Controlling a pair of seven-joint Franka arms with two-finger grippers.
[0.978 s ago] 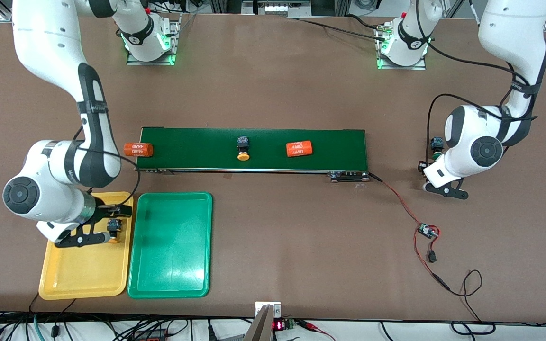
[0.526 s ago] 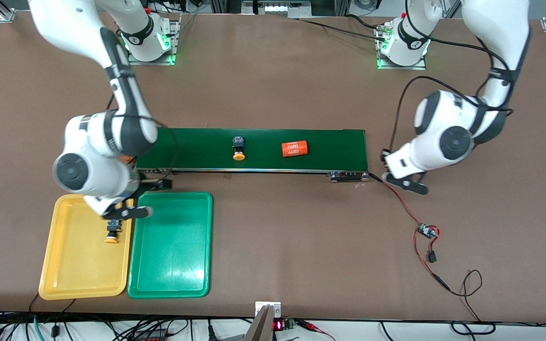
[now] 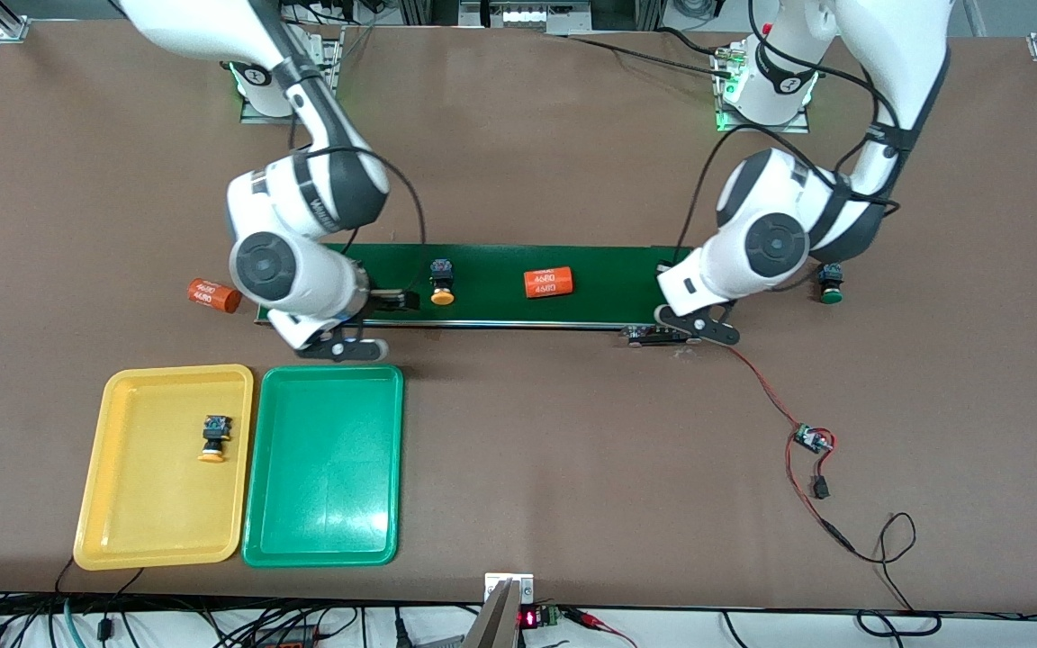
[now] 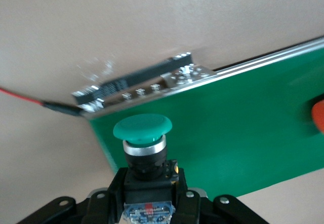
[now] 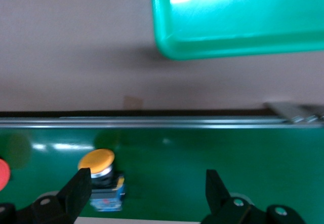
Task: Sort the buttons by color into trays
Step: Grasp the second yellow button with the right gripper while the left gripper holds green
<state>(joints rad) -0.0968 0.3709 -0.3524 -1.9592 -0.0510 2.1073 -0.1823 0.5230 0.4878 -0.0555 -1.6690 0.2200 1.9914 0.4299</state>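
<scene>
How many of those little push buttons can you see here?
4: one in the yellow tray, one on the belt, one held by the left gripper, one on the table past the belt's end.

Both arms have glossy white rounded shells with dark grey to black bands at the joints. Each large wrist joint ends in a round dark grey cap with a small centre mark. A thin black cable runs loosely along the outside of each forearm. The bases are white, ringed with a black band bearing a white mark, and sit on metal plates lit green. The left gripper (image 3: 697, 325) and right gripper (image 3: 365, 324) are black, with flat fingers (image 5: 78, 189) carrying round screw heads near their roots.
</scene>
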